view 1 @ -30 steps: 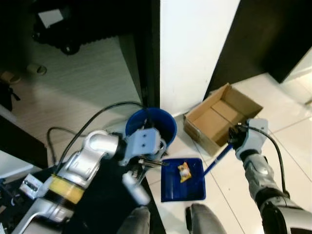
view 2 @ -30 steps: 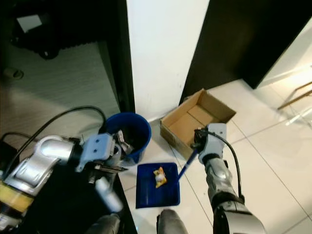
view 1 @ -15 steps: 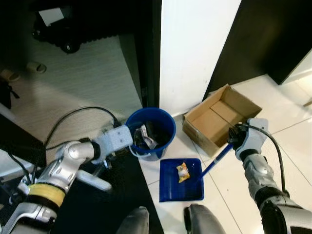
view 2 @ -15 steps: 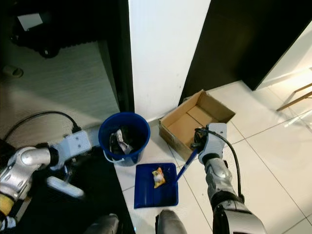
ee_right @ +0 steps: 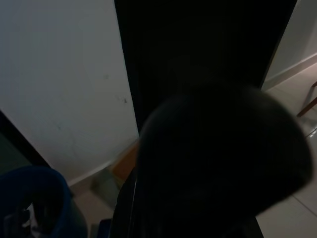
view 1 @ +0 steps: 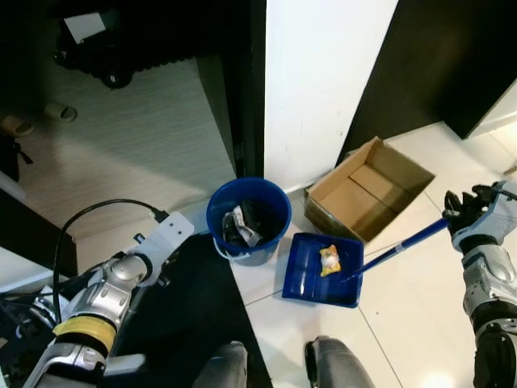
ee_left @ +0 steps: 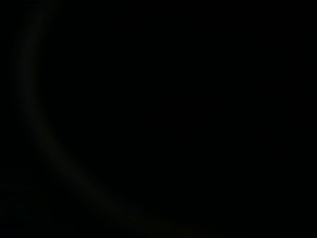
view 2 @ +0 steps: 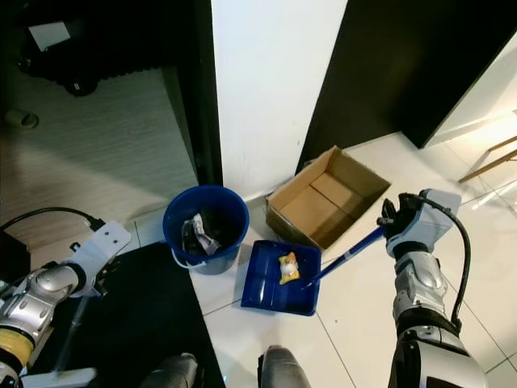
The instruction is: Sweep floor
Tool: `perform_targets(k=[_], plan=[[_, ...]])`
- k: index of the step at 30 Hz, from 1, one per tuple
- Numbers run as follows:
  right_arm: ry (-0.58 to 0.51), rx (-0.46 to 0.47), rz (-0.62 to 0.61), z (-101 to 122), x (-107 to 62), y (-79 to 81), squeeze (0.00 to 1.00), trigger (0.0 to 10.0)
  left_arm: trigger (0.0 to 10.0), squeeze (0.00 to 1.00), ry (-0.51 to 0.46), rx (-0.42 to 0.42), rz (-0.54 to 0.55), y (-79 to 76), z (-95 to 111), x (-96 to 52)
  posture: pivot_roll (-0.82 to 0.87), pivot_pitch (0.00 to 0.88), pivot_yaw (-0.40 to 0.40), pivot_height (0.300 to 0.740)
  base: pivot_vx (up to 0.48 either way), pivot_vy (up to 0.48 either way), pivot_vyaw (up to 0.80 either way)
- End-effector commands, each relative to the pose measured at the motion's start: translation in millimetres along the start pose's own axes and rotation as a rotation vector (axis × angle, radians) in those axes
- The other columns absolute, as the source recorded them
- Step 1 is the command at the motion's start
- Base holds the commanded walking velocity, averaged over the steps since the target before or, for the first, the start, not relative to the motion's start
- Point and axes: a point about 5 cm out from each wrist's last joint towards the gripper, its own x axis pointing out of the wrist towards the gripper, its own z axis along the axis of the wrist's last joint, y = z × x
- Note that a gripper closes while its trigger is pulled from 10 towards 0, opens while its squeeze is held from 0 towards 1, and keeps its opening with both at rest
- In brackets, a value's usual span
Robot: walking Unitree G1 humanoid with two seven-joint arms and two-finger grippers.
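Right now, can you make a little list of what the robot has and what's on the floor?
right gripper: shut on the dustpan's long blue handle
dustpan: blue, on the white tiles, beside the bucket
wrapper: yellow and white, lying in the dustpan
bucket: blue, holds crumpled rubbish
cardboard box: open, by the wall
left arm: low over the dark mat, holding a sweeping tool

Head views bright and sharp — wrist views dark.

My dustpan (view 1: 319,279) sits at 12 o'clock, wrapper (view 1: 329,259) in it; bucket (view 1: 248,220) at 10 o'clock, cardboard box (view 1: 367,197) at 2.
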Motion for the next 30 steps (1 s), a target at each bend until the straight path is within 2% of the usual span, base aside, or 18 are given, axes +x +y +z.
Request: perform_targets(k=[1,2,3,4,6,10,11,14,17,18,23,24,26,27,29,30], plan=[[-0.077,0.023,-0.034,22.7,6.3,-11.6,0.00,0.0,10.0,0.00,0.003,0.027,0.034,2.6,3.7,2.0,0.02,0.045,-0.016,0.740,0.000,0.000,0.00],[-0.109,0.037,-0.049,33.8,9.5,-16.6,0.00,0.0,10.0,0.00,-0.003,0.015,0.038,1.6,6.7,4.4,0.02,0.043,-0.015,0.740,0.000,0.000,0.00],[-0.109,0.037,-0.049,33.8,9.5,-16.6,0.00,0.0,10.0,0.00,-0.003,0.015,0.038,1.6,6.7,4.4,0.02,0.043,-0.015,0.740,0.000,0.000,0.00],[-0.177,0.050,-0.061,54.6,15.6,-20.8,0.00,0.0,10.0,0.00,-0.012,0.000,0.049,0.6,12.0,8.1,0.01,0.040,-0.015,0.740,0.000,0.000,0.00],[-0.222,0.059,-0.065,68.1,19.6,-21.5,0.00,0.0,10.0,0.00,-0.020,0.008,0.058,0.7,15.2,9.9,0.01,0.040,-0.015,0.740,0.000,0.000,0.00],[-0.237,0.069,-0.060,74.0,21.9,-20.8,0.00,0.0,10.0,0.00,-0.038,0.027,0.071,2.3,19.6,11.1,0.01,0.042,-0.020,0.740,0.000,0.000,0.00],[-0.230,0.069,-0.048,73.5,22.9,-18.5,0.00,0.0,10.0,0.00,-0.070,0.046,0.109,7.7,27.2,11.0,0.01,0.041,-0.021,0.740,0.000,0.000,0.00],[-0.173,0.070,-0.021,60.8,22.6,-12.4,0.00,0.0,10.0,0.00,-0.145,0.091,0.201,25.6,48.9,8.6,0.01,0.043,-0.027,0.740,0.000,0.000,0.00],[-0.136,0.071,-0.013,50.2,20.7,-8.9,0.00,0.0,10.0,0.00,-0.166,0.091,0.228,32.6,55.4,7.3,0.01,0.043,-0.027,0.740,0.000,0.000,0.00],[-0.079,0.082,-0.004,32.2,16.3,-2.7,0.00,0.0,10.0,0.00,-0.192,0.068,0.270,41.9,62.8,6.5,0.01,0.044,-0.027,0.740,0.000,0.000,0.00],[-0.033,0.099,0.003,10.1,8.3,7.1,0.00,0.0,10.0,0.00,-0.183,0.053,0.284,45.8,60.6,7.6,0.01,0.045,-0.020,0.740,0.000,0.000,0.00],[-0.022,0.102,0.002,4.3,5.6,9.5,0.00,0.0,10.0,0.00,-0.202,0.009,0.277,44.8,60.8,8.2,0.01,0.044,-0.018,0.740,0.000,0.000,0.00],[-0.001,0.112,-0.004,-7.2,0.2,14.2,0.00,0.0,10.0,0.00,-0.233,-0.201,0.274,41.3,59.2,11.3,0.01,0.044,-0.018,0.740,0.000,0.000,0.00],[-0.001,0.112,-0.004,-7.2,0.2,14.2,0.00,0.0,10.0,0.00,-0.233,-0.201,0.274,41.3,59.2,11.3,0.01,0.044,-0.018,0.740,0.000,0.000,0.00],[0.019,0.118,-0.013,-17.8,-5.2,18.8,0.00,0.0,10.0,0.00,-0.230,-0.349,0.282,35.9,53.1,15.4,0.00,0.045,-0.018,0.740,0.000,0.000,0.00],[0.019,0.118,-0.013,-17.8,-5.2,18.8,0.00,0.0,10.0,0.00,-0.230,-0.349,0.282,35.9,53.1,15.4,0.00,0.045,-0.018,0.740,0.000,0.000,0.00]])
